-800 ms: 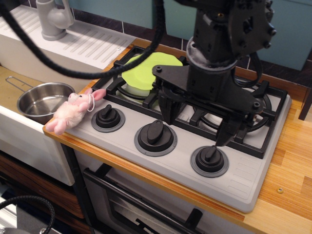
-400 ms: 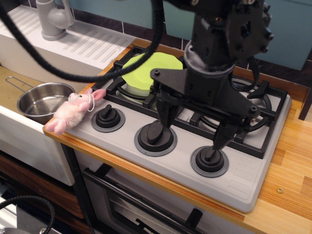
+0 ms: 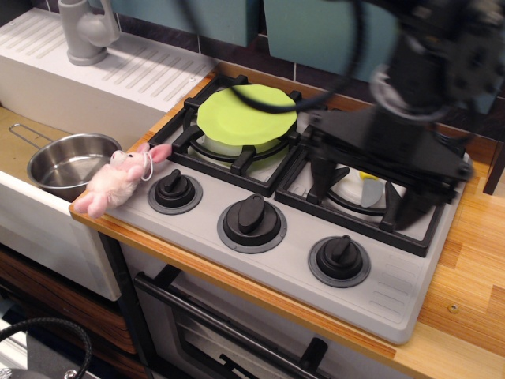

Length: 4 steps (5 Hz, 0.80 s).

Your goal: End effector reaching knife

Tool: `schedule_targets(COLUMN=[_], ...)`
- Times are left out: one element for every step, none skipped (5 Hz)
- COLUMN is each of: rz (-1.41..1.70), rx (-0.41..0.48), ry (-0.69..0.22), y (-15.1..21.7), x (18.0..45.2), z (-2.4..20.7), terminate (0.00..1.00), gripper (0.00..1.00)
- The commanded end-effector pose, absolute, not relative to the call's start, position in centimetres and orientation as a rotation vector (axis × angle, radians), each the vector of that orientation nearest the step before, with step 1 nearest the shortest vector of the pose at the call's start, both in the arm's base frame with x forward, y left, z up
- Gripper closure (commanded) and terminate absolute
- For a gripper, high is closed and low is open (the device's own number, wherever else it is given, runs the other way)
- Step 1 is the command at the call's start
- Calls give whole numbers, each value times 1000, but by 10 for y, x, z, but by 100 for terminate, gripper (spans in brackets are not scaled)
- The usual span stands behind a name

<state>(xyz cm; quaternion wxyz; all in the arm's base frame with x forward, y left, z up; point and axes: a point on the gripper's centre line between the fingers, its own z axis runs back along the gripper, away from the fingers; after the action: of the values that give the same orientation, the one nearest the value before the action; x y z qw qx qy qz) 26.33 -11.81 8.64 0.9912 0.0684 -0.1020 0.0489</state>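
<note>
My big black gripper (image 3: 367, 204) hangs over the right burner of the toy stove (image 3: 260, 253), its image blurred by motion. Its two prongs point down and stand apart, one at the left (image 3: 321, 183) and one at the right (image 3: 410, 209). The knife (image 3: 370, 188) lies on the right burner grate between the prongs, with a bit of yellow handle at the top and the grey blade pointing toward the front. The gripper body hides part of the handle. The prongs hold nothing.
A lime green plate (image 3: 246, 114) lies on the left burner. A pink and white plush toy (image 3: 118, 178) lies at the stove's left edge beside a steel pot (image 3: 69, 162) in the sink. Three black knobs (image 3: 252, 220) line the stove front. A grey faucet (image 3: 83, 30) stands far left.
The gripper has moved right and back, from over the middle and right knobs to over the right burner. The knife, hidden before, now shows between the prongs.
</note>
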Motion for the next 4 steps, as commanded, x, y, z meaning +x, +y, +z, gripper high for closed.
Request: schedule_targets(rz=[99,79,51,21], rx=[129,128,144,186], ry=[-314,-345,-350,-324], y=[-134,-128,-119,-102], x=[312,331,341,341], z=[85,82,88,109], terminate=[0,0,0,0], gripper=[0,0,0,0])
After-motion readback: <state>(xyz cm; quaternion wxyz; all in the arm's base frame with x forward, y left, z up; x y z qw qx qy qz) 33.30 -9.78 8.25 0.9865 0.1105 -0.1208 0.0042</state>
